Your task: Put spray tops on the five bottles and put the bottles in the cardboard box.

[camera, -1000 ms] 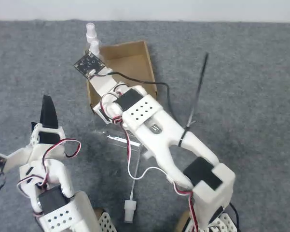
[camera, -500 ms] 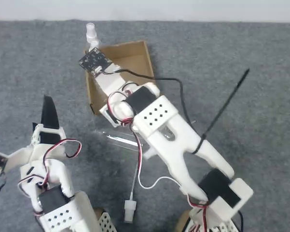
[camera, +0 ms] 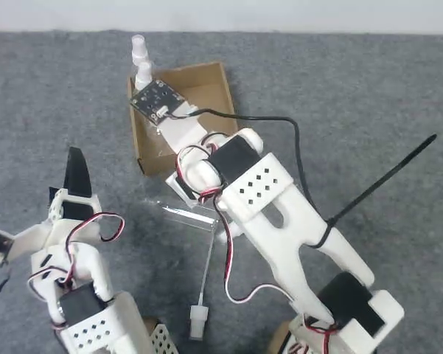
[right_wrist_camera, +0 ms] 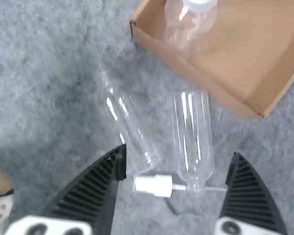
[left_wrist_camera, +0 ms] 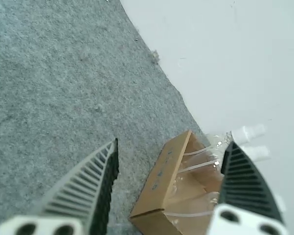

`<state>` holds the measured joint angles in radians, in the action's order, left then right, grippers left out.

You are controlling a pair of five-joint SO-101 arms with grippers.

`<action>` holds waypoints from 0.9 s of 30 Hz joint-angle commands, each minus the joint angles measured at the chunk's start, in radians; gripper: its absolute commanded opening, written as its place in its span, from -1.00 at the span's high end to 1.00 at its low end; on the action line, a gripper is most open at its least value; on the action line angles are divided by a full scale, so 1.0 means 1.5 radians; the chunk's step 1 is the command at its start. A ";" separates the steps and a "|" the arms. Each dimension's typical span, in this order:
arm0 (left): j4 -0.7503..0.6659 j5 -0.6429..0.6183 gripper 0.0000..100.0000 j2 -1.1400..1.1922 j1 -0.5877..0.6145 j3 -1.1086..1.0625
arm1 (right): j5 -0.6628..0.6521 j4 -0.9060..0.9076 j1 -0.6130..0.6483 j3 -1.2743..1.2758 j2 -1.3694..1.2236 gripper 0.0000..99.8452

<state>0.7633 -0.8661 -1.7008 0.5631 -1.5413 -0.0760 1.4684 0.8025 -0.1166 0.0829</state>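
One clear bottle (right_wrist_camera: 193,142) and a second bottle (right_wrist_camera: 129,129) are lying, seemingly uncapped, on the table (right_wrist_camera: 49,58) just outside the cardboard box (right_wrist_camera: 235,73), with a loose spray top (right_wrist_camera: 154,185) beside the neck of one. Capped bottles (camera: 142,72) are standing at the box's far left corner. The right gripper (right_wrist_camera: 177,156) is hanging over the lying pair, spread wide and empty. The left gripper (left_wrist_camera: 172,147) is sitting well apart, also wide open and empty. Capping looks like the step in hand. The next move is calling for a grip on smooth, round plastic without rolling it.

No legible text, label or number; faint print on the cardboard box (left_wrist_camera: 159,188) unreadable
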 commanded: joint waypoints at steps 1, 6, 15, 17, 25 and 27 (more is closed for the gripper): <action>-0.021 0.008 0.37 -0.009 0.003 0.006 | 0.002 0.027 -0.012 -0.041 0.047 0.48; -0.021 0.009 0.37 -0.009 0.004 0.006 | -0.032 0.051 -0.012 -0.039 0.044 0.48; -0.021 0.009 0.37 -0.009 0.004 0.006 | -0.084 -0.011 -0.016 0.082 0.047 0.48; -0.021 0.009 0.37 -0.009 0.004 0.006 | -0.101 -0.041 -0.026 0.116 0.043 0.48; -0.021 0.009 0.37 -0.009 0.004 0.006 | -0.148 -0.195 -0.081 0.223 0.040 0.48; -0.021 0.009 0.37 -0.009 0.004 0.006 | -0.147 -0.224 -0.084 0.244 0.040 0.48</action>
<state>0.7633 -0.8600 -1.7008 0.5631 -1.5413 -0.2770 1.2029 0.7027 0.2394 0.0829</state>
